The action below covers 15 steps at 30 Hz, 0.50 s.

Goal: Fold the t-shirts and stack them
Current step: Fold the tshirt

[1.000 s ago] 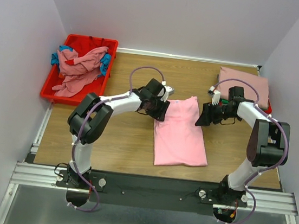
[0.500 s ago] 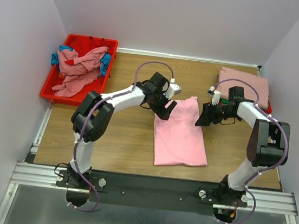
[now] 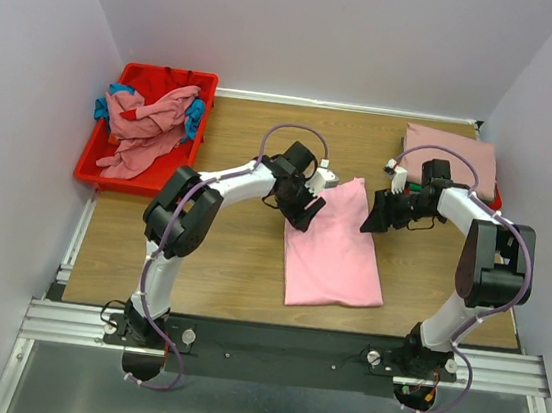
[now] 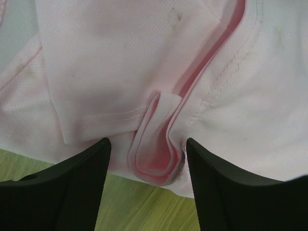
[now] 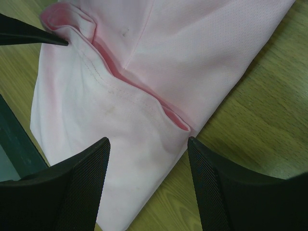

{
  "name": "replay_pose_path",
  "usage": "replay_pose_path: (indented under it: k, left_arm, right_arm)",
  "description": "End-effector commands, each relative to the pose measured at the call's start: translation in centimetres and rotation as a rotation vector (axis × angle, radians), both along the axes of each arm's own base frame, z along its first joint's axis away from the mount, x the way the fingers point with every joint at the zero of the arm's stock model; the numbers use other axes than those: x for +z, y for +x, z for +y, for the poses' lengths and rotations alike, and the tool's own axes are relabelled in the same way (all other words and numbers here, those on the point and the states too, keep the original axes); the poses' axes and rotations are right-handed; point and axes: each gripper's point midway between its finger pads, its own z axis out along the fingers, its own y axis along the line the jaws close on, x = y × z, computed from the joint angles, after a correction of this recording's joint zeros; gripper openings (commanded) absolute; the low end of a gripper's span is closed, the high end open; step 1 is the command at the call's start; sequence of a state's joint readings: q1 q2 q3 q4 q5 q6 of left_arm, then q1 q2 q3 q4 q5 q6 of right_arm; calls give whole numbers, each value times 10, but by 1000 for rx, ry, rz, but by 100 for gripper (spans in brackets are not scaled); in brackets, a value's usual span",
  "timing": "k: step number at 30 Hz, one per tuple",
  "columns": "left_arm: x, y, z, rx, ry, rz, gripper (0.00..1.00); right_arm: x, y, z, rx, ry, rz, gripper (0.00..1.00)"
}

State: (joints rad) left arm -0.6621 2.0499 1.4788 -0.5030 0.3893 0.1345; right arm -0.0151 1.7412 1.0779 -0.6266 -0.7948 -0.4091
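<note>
Change: the left end effector was turned over the last second, but was kept at the pink shirt's far left corner.
Unchanged: the right end effector [image 3: 380, 216] was kept at the shirt's far right edge, and the shirt's outline was not disturbed.
Left end effector: in the wrist view its jaws were seen well parted, set either side of a bunched fold [image 4: 155, 147] at the shirt's edge. The fold was not pinched and nothing was held.
Right end effector: its jaws were likewise parted over the hem, with nothing gripped.
Pink shirt: it was laid flat as a long strip in the middle of the worktop [image 3: 220, 250], between the two arms.
Other shirts: a folded shirt [image 3: 453, 156] was lying at the far right corner, and loose shirts [image 3: 150, 121] were heaped in the bin [image 3: 108, 182] at the far left.
Meaning: both far corners were now judged to be covered, so a paired pinch and a fold towards the near edge seemed to be prepared. The fold itself was not yet made.
Risk: a grip taken on the bunched fold alone might lift only one layer, and a crooked crease could be left.
</note>
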Motion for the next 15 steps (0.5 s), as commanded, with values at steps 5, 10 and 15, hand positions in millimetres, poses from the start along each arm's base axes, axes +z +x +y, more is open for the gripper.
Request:
replay_pose_path:
  k: [5, 10, 15]
  left_arm:
    - [10, -8, -3, -22, -11, 17, 62]
    - [23, -15, -7, -42, -43, 29, 54]
    - [22, -18, -5, -35, -28, 36, 55]
  right_arm:
    - [-2, -3, 1, 8, 21, 18, 72]
    - [-1, -4, 1, 9, 23, 18, 72]
    - [0, -3, 1, 8, 23, 16, 72]
